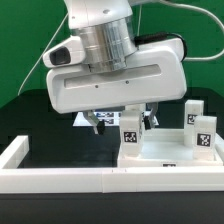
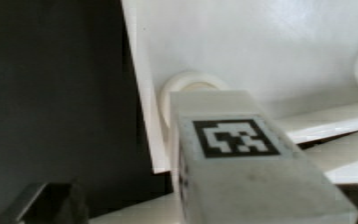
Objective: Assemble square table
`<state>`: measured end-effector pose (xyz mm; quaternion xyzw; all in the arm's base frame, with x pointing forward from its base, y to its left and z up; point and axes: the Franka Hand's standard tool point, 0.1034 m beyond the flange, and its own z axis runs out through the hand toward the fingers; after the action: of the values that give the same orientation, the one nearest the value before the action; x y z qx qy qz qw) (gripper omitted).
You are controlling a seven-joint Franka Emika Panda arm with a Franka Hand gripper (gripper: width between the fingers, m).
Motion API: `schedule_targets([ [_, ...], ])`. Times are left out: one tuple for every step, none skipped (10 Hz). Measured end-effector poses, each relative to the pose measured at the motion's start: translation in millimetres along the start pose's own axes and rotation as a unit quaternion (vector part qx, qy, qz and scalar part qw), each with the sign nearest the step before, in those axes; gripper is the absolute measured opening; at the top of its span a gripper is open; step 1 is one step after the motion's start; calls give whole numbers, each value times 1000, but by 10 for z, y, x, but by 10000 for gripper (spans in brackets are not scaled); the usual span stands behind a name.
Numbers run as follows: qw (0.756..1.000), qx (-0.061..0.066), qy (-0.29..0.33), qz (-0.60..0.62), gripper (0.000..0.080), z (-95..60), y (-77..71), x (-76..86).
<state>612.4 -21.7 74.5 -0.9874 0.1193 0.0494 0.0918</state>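
The white square slab lies flat against the front border wall, at the exterior view's right. One tagged white leg stands upright at its near-left corner. My gripper is straight over this leg, open, with a finger on each side and a clear gap only on the left. In the wrist view the leg fills the middle, its tag facing the camera. It rises from a round corner hole in the slab. One dark finger shows apart from the leg; the other shows beside it. Two more legs stand on the slab's right side.
The long low white border wall runs along the front and turns back at the exterior view's left. The marker board lies on the black table behind the gripper. The arm's wide white hand hides much of the middle.
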Motion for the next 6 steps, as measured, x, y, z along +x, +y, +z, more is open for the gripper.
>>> schedule_targets([
  [1000, 0, 0, 0, 649, 2, 0, -1],
  [1000, -1, -1, 0, 649, 6, 2, -3],
  [1000, -18, -12, -2, 649, 26, 14, -39],
  [999, -28, -21, -1, 649, 46, 1, -57],
  [999, -32, -25, 4, 649, 49, -34, -56],
  [999, -32, -25, 9, 649, 53, -66, -59],
])
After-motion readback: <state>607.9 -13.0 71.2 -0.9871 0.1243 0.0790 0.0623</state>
